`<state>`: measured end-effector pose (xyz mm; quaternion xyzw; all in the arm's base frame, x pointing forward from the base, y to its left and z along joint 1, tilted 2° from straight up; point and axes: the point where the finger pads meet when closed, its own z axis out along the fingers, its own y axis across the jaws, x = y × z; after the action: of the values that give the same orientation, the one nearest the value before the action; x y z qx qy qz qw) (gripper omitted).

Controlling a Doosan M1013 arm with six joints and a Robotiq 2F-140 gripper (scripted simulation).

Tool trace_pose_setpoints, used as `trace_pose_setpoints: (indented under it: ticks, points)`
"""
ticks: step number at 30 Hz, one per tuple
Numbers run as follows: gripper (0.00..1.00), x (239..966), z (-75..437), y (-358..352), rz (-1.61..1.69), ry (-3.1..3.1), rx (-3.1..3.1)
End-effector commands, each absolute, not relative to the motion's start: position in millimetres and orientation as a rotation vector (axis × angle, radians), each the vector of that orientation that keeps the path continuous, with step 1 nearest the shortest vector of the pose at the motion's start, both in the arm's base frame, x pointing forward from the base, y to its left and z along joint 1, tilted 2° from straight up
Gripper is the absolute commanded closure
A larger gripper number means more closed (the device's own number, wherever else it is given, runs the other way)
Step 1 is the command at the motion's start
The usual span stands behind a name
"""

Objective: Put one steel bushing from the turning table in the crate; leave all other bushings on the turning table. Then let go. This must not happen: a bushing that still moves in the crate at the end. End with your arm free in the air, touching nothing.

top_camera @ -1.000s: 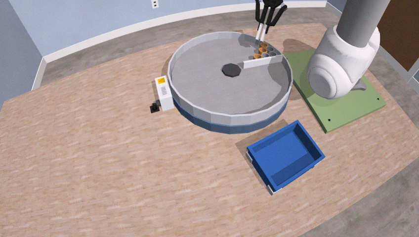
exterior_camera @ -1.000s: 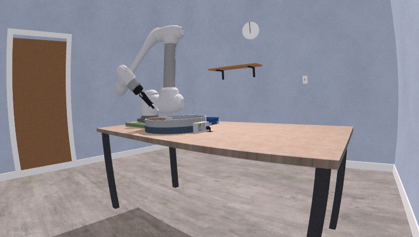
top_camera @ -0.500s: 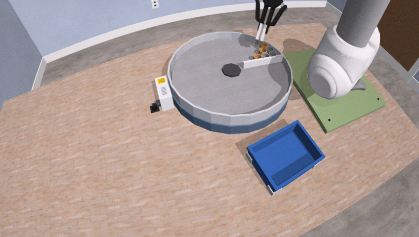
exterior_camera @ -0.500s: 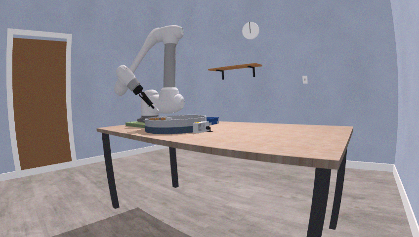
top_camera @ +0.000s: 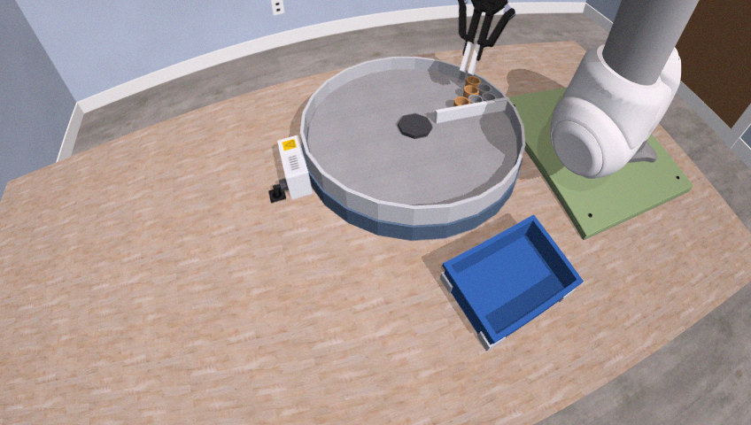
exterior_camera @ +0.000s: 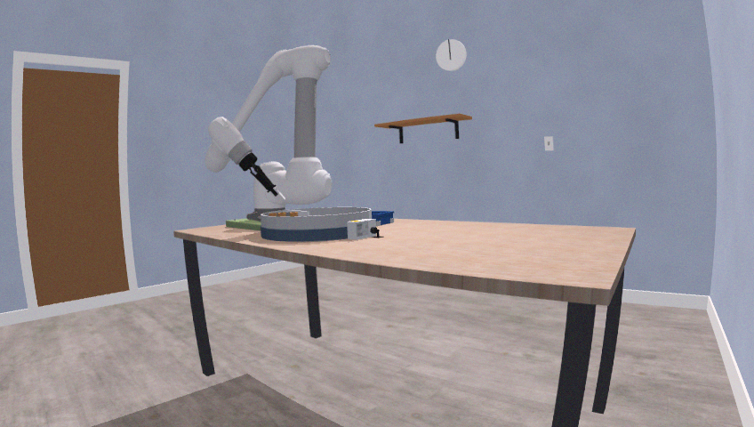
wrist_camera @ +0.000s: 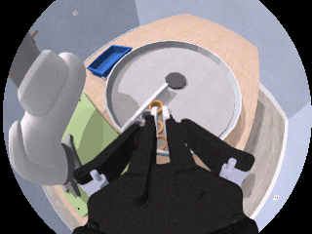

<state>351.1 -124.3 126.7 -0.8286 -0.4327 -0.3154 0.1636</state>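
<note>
Fingers together and seemingly empty, the gripper (top_camera: 467, 71) (exterior_camera: 284, 197) (wrist_camera: 160, 113) hovers near steel bushings (top_camera: 489, 96) at the turning table's (top_camera: 416, 214) (exterior_camera: 317, 233) (wrist_camera: 237, 104) two o'clock in the top view, where it should open, align squarely and descend clear of copper-coloured neighbours.

Arm (top_camera: 616, 115) (exterior_camera: 304, 116) (wrist_camera: 46, 107) bent at elbow (exterior_camera: 309, 58), forearm (exterior_camera: 259, 98) sloping down. Wrist (exterior_camera: 227, 140) tilted. Gripper (top_camera: 468, 71) (exterior_camera: 283, 197) (wrist_camera: 160, 113) angled down, nearly closed, nothing held; white fingertips (top_camera: 464, 58) close together, narrow gap.
</note>
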Motion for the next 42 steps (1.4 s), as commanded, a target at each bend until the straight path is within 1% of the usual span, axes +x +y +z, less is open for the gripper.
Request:
trace_pose_setpoints:
  ticks: [1, 38, 42]
  points:
    - [0.94, 350.6, 126.7, -124.2, -0.897, -1.234, -2.361]
    - [0.94, 349.8, 126.7, -124.1, -0.892, -1.234, -2.358]
    - [0.94, 350.2, 118.4, -124.0, -0.892, -1.234, -2.358]
